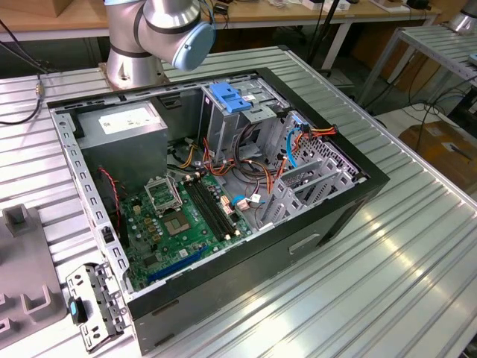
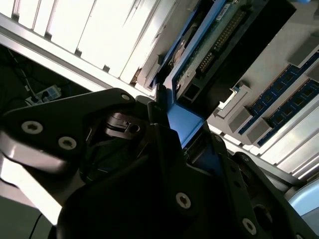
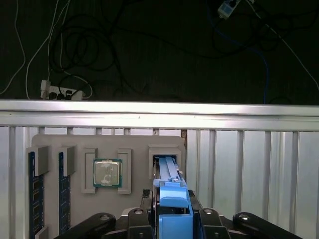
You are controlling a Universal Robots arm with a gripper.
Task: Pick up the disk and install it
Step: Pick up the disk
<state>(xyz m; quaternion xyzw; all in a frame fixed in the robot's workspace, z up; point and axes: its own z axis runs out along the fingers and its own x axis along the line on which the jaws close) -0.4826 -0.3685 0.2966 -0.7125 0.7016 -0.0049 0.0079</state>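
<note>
Nearest us, the gripper (image 3: 173,197) is clamped on the light blue bracket end of the disk (image 3: 168,173), one finger pressed to each side. The open computer case (image 1: 223,306) lies on its side with the panel off, presumably so its drive cage (image 1: 227,104) can be reached from above. The grey tray (image 3: 134,142) holds the disk on edge in a slot, which we judge is meant to offer up the bracket for gripping, and a processor chip (image 3: 107,173) sits in the neighbouring recess.

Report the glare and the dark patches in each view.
Exterior view: even light, with bright streaks of glare on the ribbed table. Second wrist view: the table washes out to white, while the gripper lies in deep shadow. First wrist view: the background beyond the table's edge is nearly black; the disk is well lit.
</note>
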